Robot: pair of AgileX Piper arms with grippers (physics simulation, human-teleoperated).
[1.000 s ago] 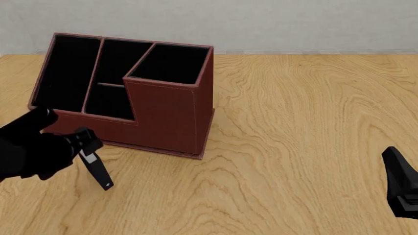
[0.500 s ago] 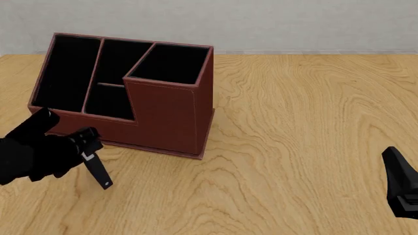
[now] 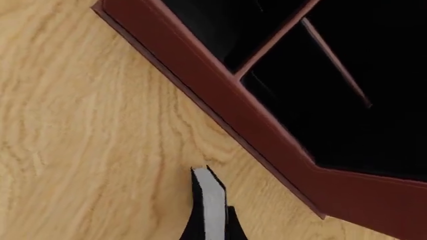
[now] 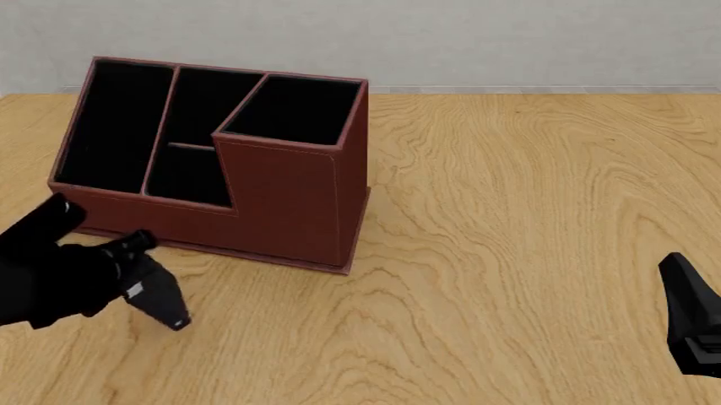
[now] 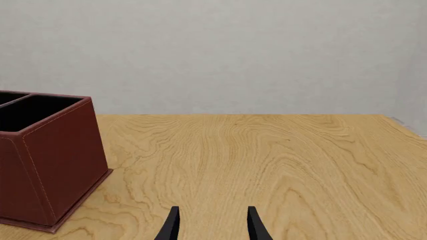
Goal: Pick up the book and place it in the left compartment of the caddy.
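Gripping the small thin black book point(image 4: 158, 297) with its pale page edge, the black left gripper point(image 4: 133, 272) sat in the lower left of the front view, just in front of the box's near wall. In the left wrist view the book point(image 3: 210, 207) stuck out from between the fingers, clamped on its covers, grey-white edge facing the camera, over bare wood just beside the reddish-brown wall. Whether its lower corner touched the light wooden table point(image 4: 529, 253) or hung just above it, I could not tell. Held by one end like that, the free end looked ready to be tipped into a slot, I'd say.

Over at the lower right edge, the black right gripper point(image 5: 210, 225) was parked low, fingers apart and holding nothing, well clear of the action.

Farther back, upper left of the front view, stood the reddish-brown leather-look stitched caddy point(image 4: 295, 202). Its long narrow black-lined left compartment point(image 4: 113, 126) showed nothing inside, so the drop was not yet made; a lift over that low wall looked like the next call.
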